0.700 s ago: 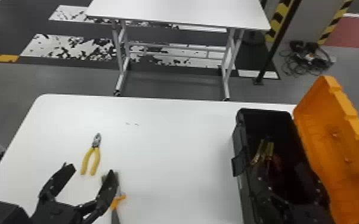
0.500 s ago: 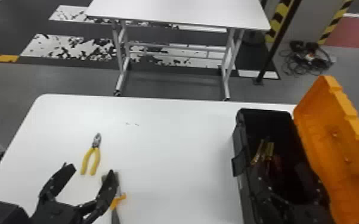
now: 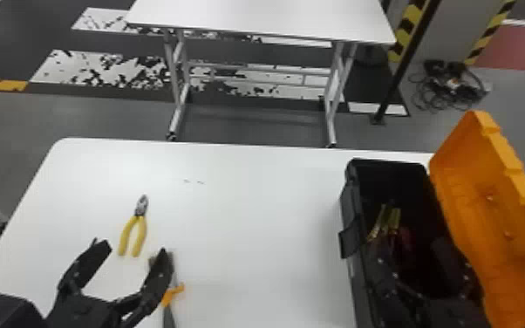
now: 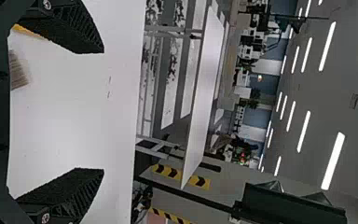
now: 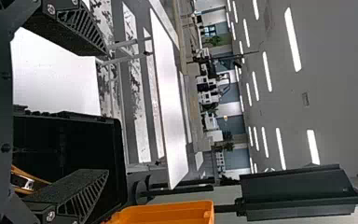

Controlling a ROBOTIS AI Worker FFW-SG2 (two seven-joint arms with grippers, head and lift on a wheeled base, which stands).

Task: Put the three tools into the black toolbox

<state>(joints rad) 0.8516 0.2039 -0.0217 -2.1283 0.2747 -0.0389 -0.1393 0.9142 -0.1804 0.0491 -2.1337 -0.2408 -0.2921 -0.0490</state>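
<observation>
The pliers lie left of centre on the white bench, handles toward the left gripper, whose fingers stand wide apart at lower left. One of them partly hides the brush. At right sits the black toolbox, orange lid open, the right gripper over it, fingers apart.

It looks like a workshop: hazard stripes, white tables, ceiling strip lights.
</observation>
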